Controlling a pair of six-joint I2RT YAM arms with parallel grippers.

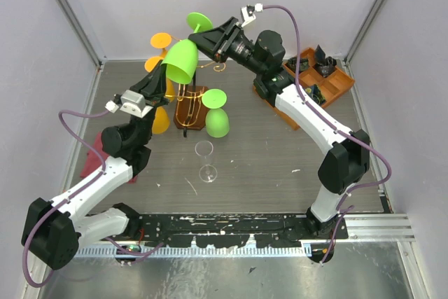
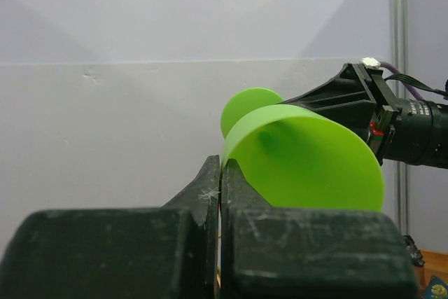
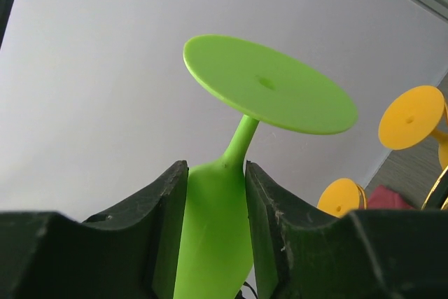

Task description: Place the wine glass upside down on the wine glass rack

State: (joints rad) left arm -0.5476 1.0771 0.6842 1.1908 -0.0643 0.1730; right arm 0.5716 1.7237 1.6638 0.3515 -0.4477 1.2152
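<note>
So we're mid-carry: the right gripper (image 3: 215, 173) is part open around the green glass (image 1: 180, 61) where the bowl meets the stem, foot pointing up, hanging above the rack (image 1: 192, 106) toward its back left. The left gripper (image 2: 220, 166) has its fingers pressed together right at the glass rim, pinching it. Next we'd guess the stem has to line up with a free wire arm, then slide in.

wine glass (image 1: 180, 59) above rack (image 1: 189, 111), upright glass (image 1: 205, 161) before it, compartment tray (image 1: 336, 86) right
</note>
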